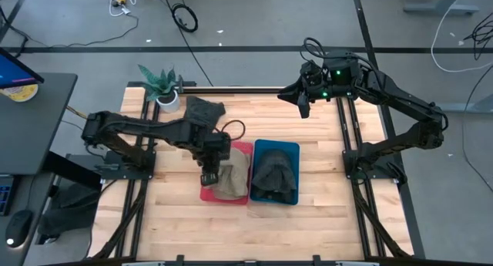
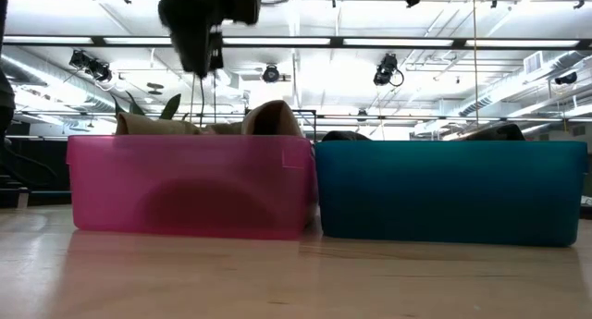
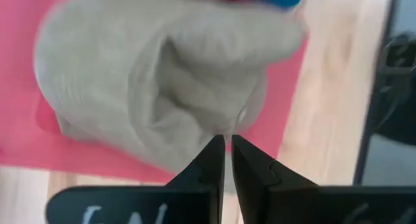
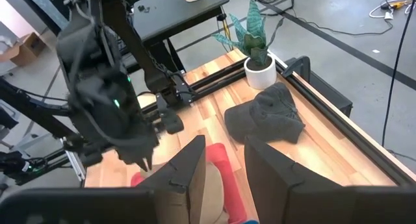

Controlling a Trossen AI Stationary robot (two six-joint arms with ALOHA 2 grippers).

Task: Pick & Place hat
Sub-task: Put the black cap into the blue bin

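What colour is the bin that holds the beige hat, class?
Pink. The bin shows best in the low view, with the beige hat poking above its rim.

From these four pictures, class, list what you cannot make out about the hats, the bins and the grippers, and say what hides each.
- Tan hat, low view: the pink bin wall hides all but its top.
- Dark hat in the blue bin, low view: hidden behind the wall.
- Left gripper, left wrist view: blurred; contact with the hat is unclear.
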